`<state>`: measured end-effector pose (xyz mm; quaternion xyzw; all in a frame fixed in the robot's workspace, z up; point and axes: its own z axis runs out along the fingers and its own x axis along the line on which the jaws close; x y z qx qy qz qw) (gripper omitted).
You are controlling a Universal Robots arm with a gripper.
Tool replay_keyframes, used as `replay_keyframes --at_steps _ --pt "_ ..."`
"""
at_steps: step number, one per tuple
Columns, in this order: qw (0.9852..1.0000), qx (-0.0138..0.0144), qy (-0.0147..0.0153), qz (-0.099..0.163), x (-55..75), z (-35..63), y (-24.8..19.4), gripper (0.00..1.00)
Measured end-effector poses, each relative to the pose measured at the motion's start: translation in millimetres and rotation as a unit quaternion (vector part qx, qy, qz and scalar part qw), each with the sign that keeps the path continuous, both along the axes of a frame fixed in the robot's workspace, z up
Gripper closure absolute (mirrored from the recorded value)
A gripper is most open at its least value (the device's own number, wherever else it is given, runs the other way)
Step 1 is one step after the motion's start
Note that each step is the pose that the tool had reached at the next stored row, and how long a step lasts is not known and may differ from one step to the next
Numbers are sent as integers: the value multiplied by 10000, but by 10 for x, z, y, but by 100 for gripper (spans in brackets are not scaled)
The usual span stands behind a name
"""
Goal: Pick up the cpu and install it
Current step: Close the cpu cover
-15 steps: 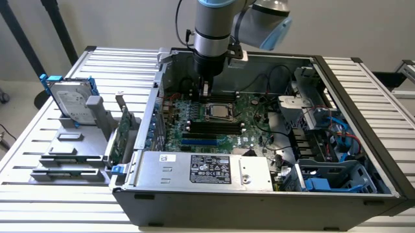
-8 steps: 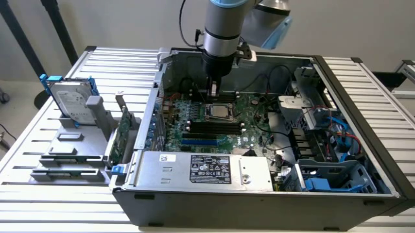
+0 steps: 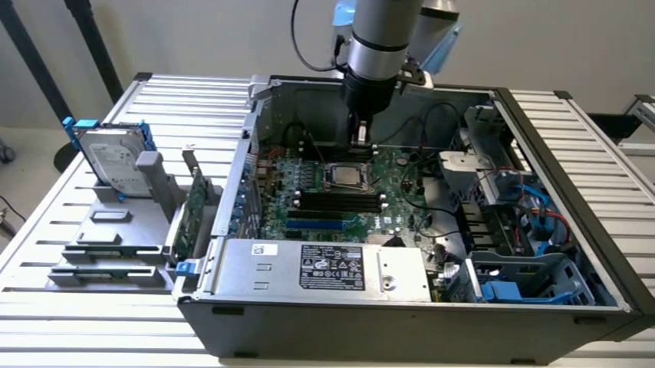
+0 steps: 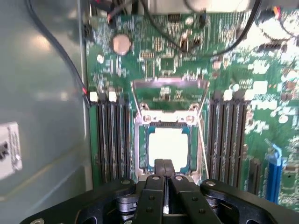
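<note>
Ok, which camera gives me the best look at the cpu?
The wrist view: the cpu lies large in its socket, its silver top plain to see, just beyond the shut gripper. The exterior view shows the cpu as a small square on the motherboard.

A slatted table (image 3: 603,130) carries an open case (image 3: 409,322); a grey rack (image 3: 113,253) sits just beside the case, on the exterior view's left.
</note>
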<state>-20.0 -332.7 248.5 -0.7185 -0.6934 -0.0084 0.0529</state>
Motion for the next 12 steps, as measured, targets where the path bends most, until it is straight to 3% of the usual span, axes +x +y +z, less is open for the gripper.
replay_keyframes --at_steps 5,12 --pt "10000 1 19 3 226 96 -14 89" --pt "10000 20 24 15 545 174 -25 89"
